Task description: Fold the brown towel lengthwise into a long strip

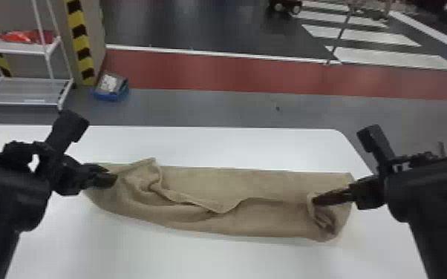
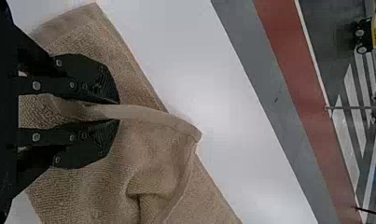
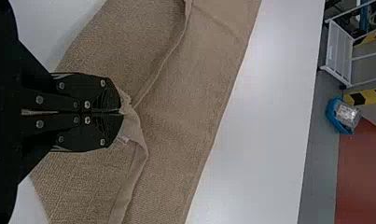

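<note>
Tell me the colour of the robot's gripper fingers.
Black; it shows best in the right wrist view, on the right gripper's fingers.

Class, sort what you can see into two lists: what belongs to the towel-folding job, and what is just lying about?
Part of the job:
- brown towel
- left gripper, jaws on the towel
- right gripper, likewise

Just lying about:
- blue bin on the floor
- red item on the white rack

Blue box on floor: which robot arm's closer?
Left. The left end effector is at the towel's left end, toward the blue box; the right end effector is farther, at the towel's right end.
</note>
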